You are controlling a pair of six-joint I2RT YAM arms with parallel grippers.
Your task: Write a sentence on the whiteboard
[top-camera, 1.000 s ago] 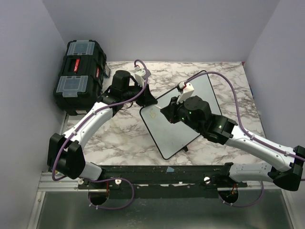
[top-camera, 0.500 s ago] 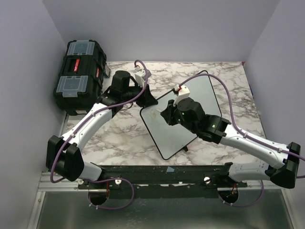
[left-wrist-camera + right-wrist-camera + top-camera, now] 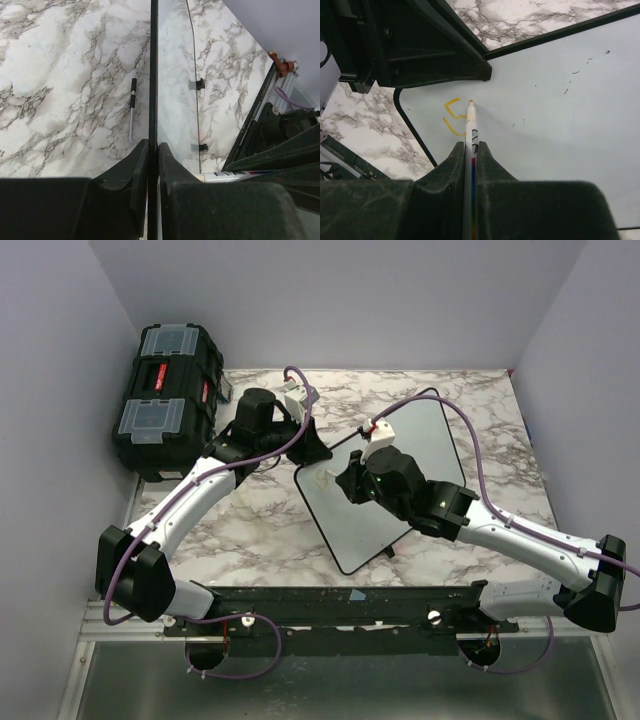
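Observation:
The whiteboard [image 3: 345, 525] lies askew on the marble table, propped on small black feet. My left gripper [image 3: 312, 448] is shut on its black rim [image 3: 153, 75] at the far-left corner, a finger on either face. My right gripper [image 3: 350, 480] is shut on a white marker [image 3: 471, 130] with coloured bands. The marker's tip touches the board [image 3: 560, 115] close to that corner. Of the sentence, two short yellow-orange strokes [image 3: 451, 106] show just left of the tip. The marker's barrel [image 3: 235, 175] also shows in the left wrist view.
A black toolbox [image 3: 168, 400] stands at the table's far left, beside the left arm. A thin metal rod [image 3: 132, 110] lies on the marble table [image 3: 250, 530] under the board's raised edge. Grey walls close in the back and both sides.
My right arm has lowered the marker a little, onto the board. The left arm and the board have stayed put.

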